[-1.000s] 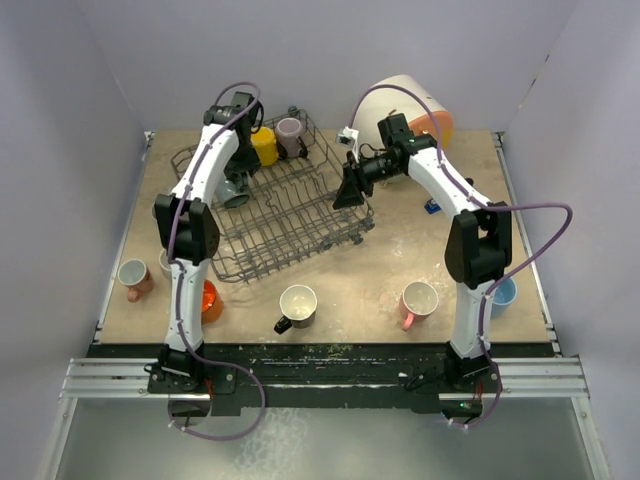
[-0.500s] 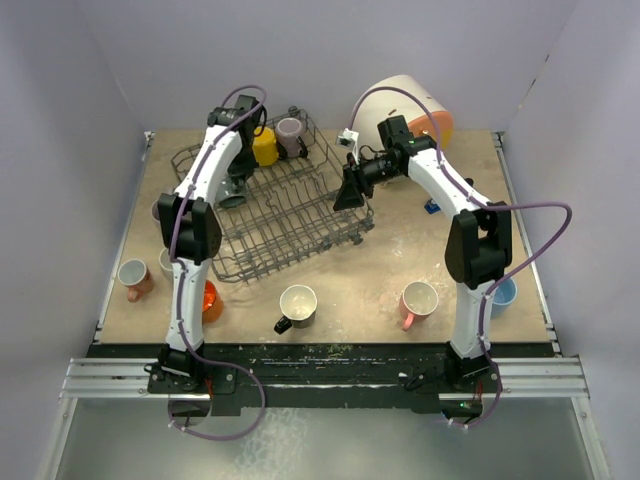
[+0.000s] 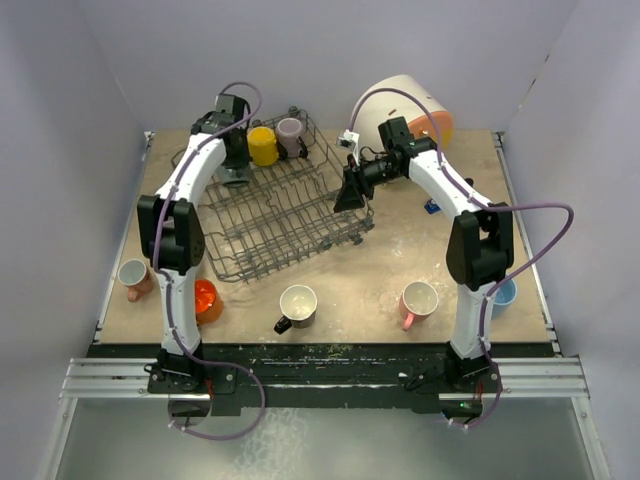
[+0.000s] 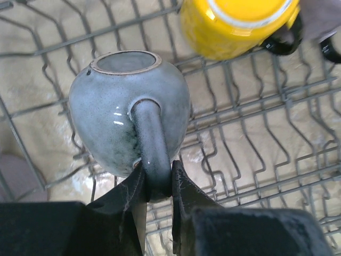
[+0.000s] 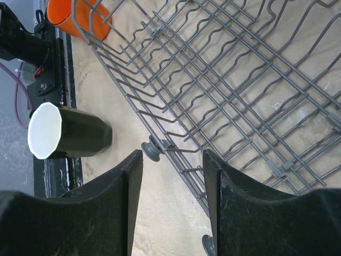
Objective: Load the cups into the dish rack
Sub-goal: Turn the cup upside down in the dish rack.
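Observation:
The grey wire dish rack (image 3: pixel 290 225) sits at the table's middle left. My left gripper (image 3: pixel 236 168) is shut on the handle of a grey mug (image 4: pixel 130 106), which it holds over the rack's back-left part (image 4: pixel 250 106). A yellow mug (image 3: pixel 263 145) and a mauve mug (image 3: pixel 290 135) stand in the rack's back corner; the yellow mug (image 4: pixel 240 24) is just beyond the grey one. My right gripper (image 3: pixel 350 190) is open at the rack's right rim, its fingers above the rim wire (image 5: pixel 176 152). A black mug (image 3: pixel 297 305), a pink mug (image 3: pixel 418 300), a light blue mug (image 3: pixel 503 293), an orange mug (image 3: pixel 205 300) and a pinkish mug (image 3: pixel 133 278) lie on the table.
A big white cylinder with an orange front (image 3: pixel 410 105) lies at the back right. A small blue object (image 3: pixel 432 207) sits right of the rack. In the right wrist view the black mug (image 5: pixel 69 132) and orange mug (image 5: pixel 77 18) lie beyond the rack's rim.
My left gripper has closed on the grey mug and moved slightly back. My right arm has barely moved.

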Robot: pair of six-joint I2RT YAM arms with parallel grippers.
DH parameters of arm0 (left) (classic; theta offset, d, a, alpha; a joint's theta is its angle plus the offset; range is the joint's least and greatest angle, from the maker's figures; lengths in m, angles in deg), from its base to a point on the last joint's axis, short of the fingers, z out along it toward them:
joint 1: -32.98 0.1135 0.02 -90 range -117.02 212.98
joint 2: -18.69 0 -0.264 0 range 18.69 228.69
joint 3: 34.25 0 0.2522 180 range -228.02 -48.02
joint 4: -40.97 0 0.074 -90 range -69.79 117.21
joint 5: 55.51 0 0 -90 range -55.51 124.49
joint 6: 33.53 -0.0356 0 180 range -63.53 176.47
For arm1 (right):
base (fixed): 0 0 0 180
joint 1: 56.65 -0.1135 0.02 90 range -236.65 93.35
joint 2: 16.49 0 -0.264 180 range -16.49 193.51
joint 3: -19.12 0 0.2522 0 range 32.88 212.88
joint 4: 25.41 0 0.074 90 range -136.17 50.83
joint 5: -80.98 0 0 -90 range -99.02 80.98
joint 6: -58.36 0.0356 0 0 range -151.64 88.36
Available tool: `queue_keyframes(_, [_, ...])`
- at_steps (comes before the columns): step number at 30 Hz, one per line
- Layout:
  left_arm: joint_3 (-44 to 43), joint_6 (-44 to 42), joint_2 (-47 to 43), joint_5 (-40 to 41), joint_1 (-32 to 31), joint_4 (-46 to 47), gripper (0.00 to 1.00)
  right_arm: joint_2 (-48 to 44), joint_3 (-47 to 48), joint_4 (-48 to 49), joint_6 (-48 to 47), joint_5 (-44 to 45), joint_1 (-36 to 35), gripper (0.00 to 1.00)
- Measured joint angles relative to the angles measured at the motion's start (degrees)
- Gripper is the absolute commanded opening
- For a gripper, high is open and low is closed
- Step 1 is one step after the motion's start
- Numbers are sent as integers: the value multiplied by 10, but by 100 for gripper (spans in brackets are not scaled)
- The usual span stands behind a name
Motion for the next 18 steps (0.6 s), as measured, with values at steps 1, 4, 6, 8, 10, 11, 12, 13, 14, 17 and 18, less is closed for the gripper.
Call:
queue_keyframes(1, [10,-4,-5,-10,5,20,0,-1,-2,1,0,0,0,51])
queue_keyframes(4, [49,-8,-24,-49,23,87,0,-2,-7,2,0,0,0,51])
queue_keyframes(6, [71,-7,-33,-75,38,126,0,-2,-9,3,0,0,0,51])
queue_keyframes(8, [99,-6,-38,-104,55,179,0,-2,-9,3,0,0,0,51])
queue_keyframes(10, [132,-2,-43,-126,67,228,0,-2,-10,3,0,0,0,51])
queue_keyframes(11, [152,-1,-47,-136,73,252,0,-2,-10,3,0,0,0,51])
queue_keyframes(12, [175,-1,-51,-144,78,280,0,-2,-10,3,0,0,0,51])
queue_keyframes(13, [200,-1,-57,-153,81,308,0,-2,-10,3,0,1,0,51])
queue_keyframes(14, [225,-6,-67,-159,83,336,0,-2,-10,3,0,1,0,51])
queue_keyframes(17, [299,-19,-95,-169,83,421,0,-2,-10,3,0,1,0,51])
queue_keyframes(18, [326,-26,-104,-172,83,451,0,-2,-10,3,0,1,0,51])
